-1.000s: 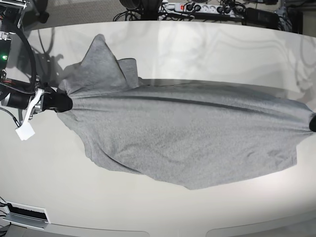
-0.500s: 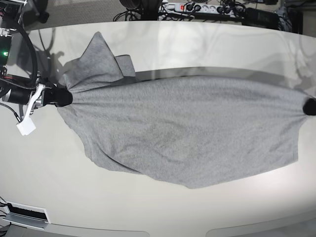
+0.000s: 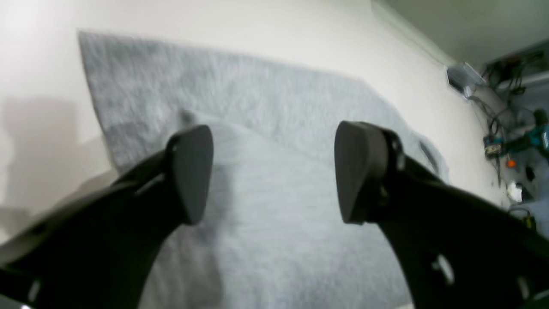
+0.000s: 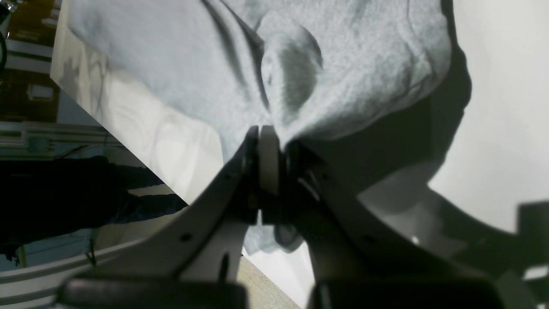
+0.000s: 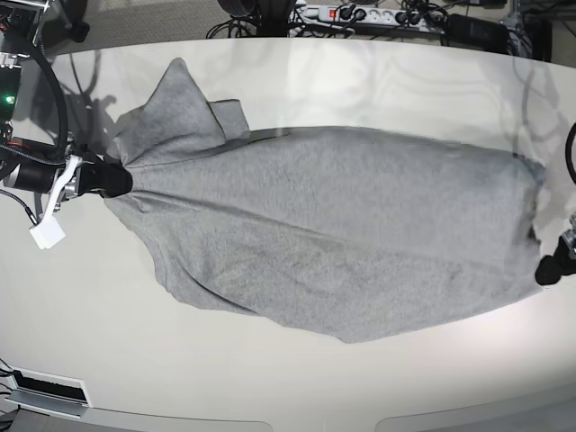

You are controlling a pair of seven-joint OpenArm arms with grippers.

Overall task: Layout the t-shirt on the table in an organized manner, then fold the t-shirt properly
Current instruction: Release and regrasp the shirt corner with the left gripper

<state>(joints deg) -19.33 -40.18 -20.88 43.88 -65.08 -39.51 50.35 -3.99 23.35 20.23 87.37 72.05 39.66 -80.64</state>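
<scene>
Base view: your right hand (image 5: 108, 179) is pinching the shirt (image 5: 333, 234); your left hand (image 3: 274, 171) is hanging open. Tugging now risks bunching cloth across the tabletop (image 5: 378, 81).

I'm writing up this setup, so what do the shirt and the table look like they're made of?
The shirt looks like soft knit cotton jersey, heather grey and matte: its surface is speckled, and it drapes and puckers where the right gripper pinches it. The table looks like a hard, glossy off-white laminate or plastic, since it mirrors cables and shadows; which one is unclear.
</scene>
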